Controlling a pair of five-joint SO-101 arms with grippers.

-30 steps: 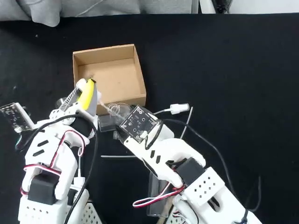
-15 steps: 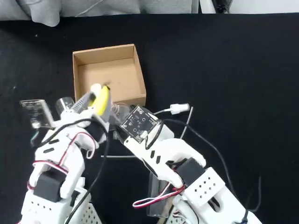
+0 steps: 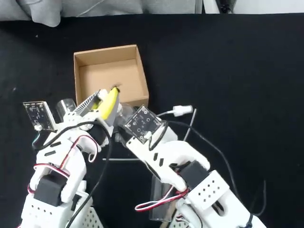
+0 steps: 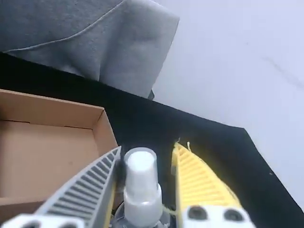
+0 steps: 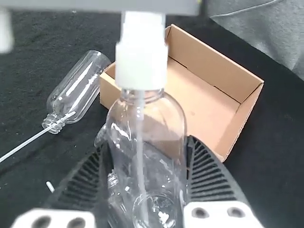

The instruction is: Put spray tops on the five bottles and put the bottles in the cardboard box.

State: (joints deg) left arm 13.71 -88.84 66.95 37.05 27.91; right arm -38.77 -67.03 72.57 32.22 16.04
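Observation:
My right gripper is shut on a clear bottle, held upright just in front of the cardboard box. A white spray top sits on the bottle's neck, its tube hanging down inside. In the left wrist view the spray top stands between the grey and yellow fingers of my left gripper, which is opening. From above, the left gripper hangs over the bottle at the box's near wall.
An empty bottle lies on its side left of the box, also seen from above as a bottle. A loose spray top with its tube lies right of the arms. Another bottle lies under the right arm. The box is open.
My left gripper has swung to the right with the spray top and now sits over the bottle. The right arm has barely moved.

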